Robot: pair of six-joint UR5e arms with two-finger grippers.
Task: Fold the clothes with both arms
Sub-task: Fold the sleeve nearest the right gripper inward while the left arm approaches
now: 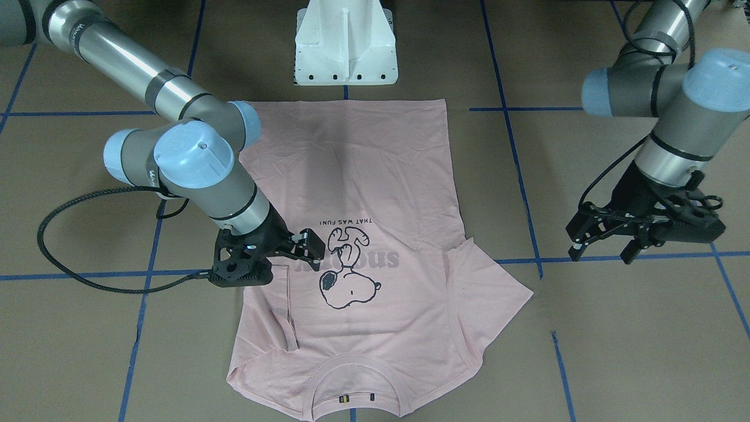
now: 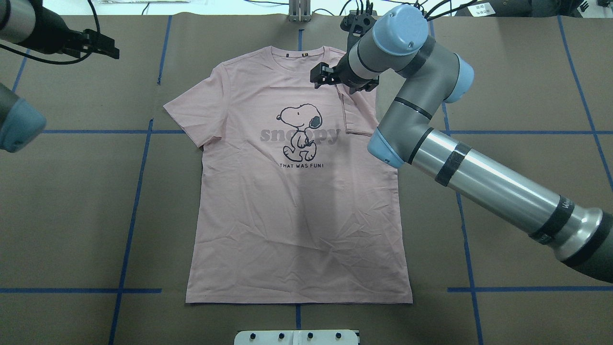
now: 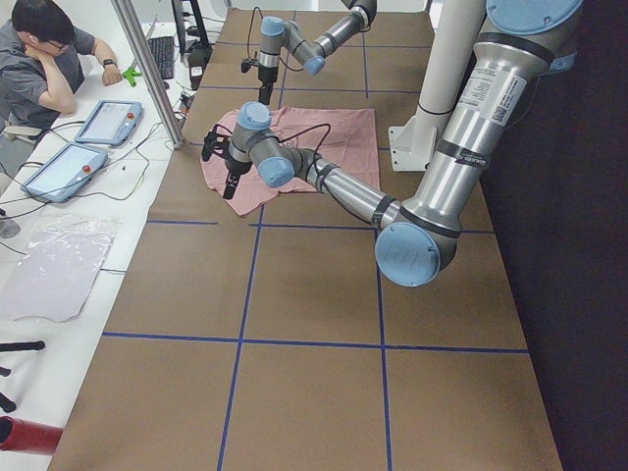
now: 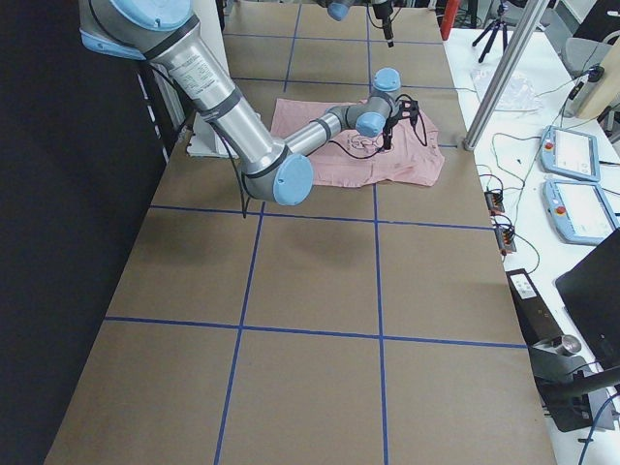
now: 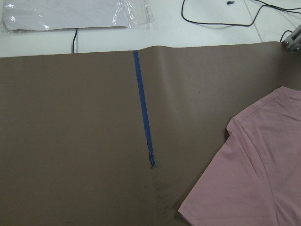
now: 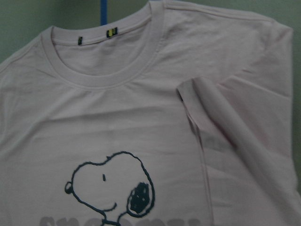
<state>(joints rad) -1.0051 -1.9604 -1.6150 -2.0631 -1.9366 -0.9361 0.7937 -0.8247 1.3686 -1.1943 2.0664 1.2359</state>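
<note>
Left arm (image 2: 19, 124): comes in well to the left of the T-shirt (image 2: 297, 215), out past its spread sleeve, and touches no part of it.
Left tool (image 1: 600, 255): hangs above the bare surface (image 2: 72, 215), well apart from the T-shirt; its two fingers stand apart with nothing between them.
Tape lines (image 2: 139, 191): blue, running across the surface on every side of the T-shirt.
T-shirt: pale pink, lying flat and print side up in the middle of the surface, hem toward the white pedestal base (image 1: 345, 47), collar (image 2: 297, 52) toward the far edge.
Left sleeve (image 2: 191, 115): spread out flat from the T-shirt's body.
Dog print (image 2: 299, 132): on the T-shirt's chest, over the grey lettering, fully in sight.
Right sleeve (image 2: 357, 115): folded inward onto the T-shirt's chest, its hem lying just beside the dog print.
Right tool (image 2: 322, 75): low over the T-shirt's shoulder, near the collar and above the folded sleeve; fingers look parted and grip no cloth.
Right arm (image 2: 479, 182): reaches in from the T-shirt's right side, its elbow over the shirt's edge.
</note>
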